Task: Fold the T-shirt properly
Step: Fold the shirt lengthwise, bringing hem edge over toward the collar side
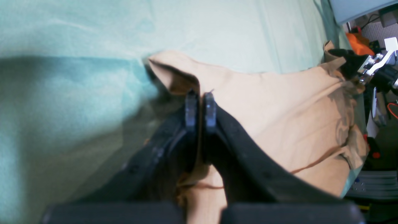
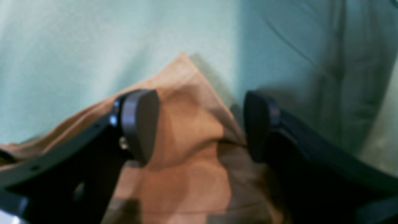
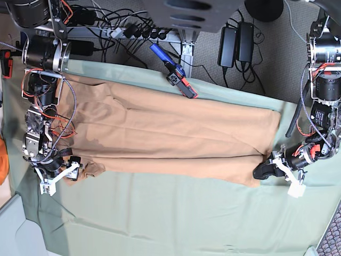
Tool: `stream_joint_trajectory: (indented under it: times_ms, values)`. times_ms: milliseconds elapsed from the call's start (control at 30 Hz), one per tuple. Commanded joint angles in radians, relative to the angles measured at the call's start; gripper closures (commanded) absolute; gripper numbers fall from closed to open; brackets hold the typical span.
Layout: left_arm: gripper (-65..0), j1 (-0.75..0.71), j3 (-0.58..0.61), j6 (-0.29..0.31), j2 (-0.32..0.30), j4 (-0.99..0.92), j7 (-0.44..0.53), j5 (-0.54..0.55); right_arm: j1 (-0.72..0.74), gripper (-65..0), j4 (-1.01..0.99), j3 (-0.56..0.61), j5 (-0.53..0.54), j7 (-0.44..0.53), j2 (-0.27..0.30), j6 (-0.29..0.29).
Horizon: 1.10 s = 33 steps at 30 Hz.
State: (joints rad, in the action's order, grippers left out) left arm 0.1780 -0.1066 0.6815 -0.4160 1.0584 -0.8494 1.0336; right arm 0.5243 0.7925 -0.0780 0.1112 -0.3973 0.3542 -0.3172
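The tan T-shirt (image 3: pixel 170 133) lies folded into a long band across the sage-green tablecloth (image 3: pixel 160 213). In the base view my left gripper (image 3: pixel 261 171) sits at the band's right near corner. The left wrist view shows it (image 1: pixel 200 109) shut, pinching a raised ridge of the T-shirt (image 1: pixel 279 102). My right gripper (image 3: pixel 80 169) is at the band's left near corner. In the right wrist view its jaws (image 2: pixel 202 124) stand wide open on either side of a pointed corner of the T-shirt (image 2: pixel 186 149), and the pads (image 2: pixel 140 121) are not pressing the cloth.
A blue and red tool (image 3: pixel 176 72) lies at the table's back edge, touching the shirt's far side. Power bricks (image 3: pixel 237 42) and cables hang behind the table. An orange object (image 3: pixel 2 160) shows at the left edge. Bare tablecloth fills the front half.
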Motion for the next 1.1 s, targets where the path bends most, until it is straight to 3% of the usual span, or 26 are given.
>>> stream_joint_trajectory:
  times_ms: [0, 133, 233, 600, 900, 1067]
  values:
    - [0.0, 0.021, -0.006, 0.017, -0.016, 0.017, 0.011, 0.023, 0.027, -34.3, 0.016, 0.0, 0.002, 0.009, 0.011, -0.049]
    - [0.0, 0.021, -0.006, 0.017, -0.016, 0.017, 0.011, 0.024, 0.027, -7.6, 0.021, 0.0, 0.002, 0.0, 0.011, -0.049]
    - [0.0, 0.021, -0.006, 0.017, -0.016, 0.017, 0.012, 0.025, 0.027, 0.0, 0.034, 0.0, 0.001, -0.003, 0.011, -0.049]
    - [0.0, 0.047, -0.006, 0.017, -0.033, 0.023, -0.008, 0.083, -0.004, 0.0, 0.285, -0.002, 0.036, -0.188, 0.031, -0.048]
    - [0.0, 0.028, -0.006, 0.017, -0.07, 0.036, -0.137, 0.217, -0.225, 0.0, 0.592, -0.01, 0.099, -0.23, 0.112, -0.047]
    - [0.0, -0.026, -0.006, 0.017, -0.095, 0.105, -0.166, 0.249, -0.362, 0.0, 0.708, -0.111, 0.146, -0.233, 0.111, -0.047]
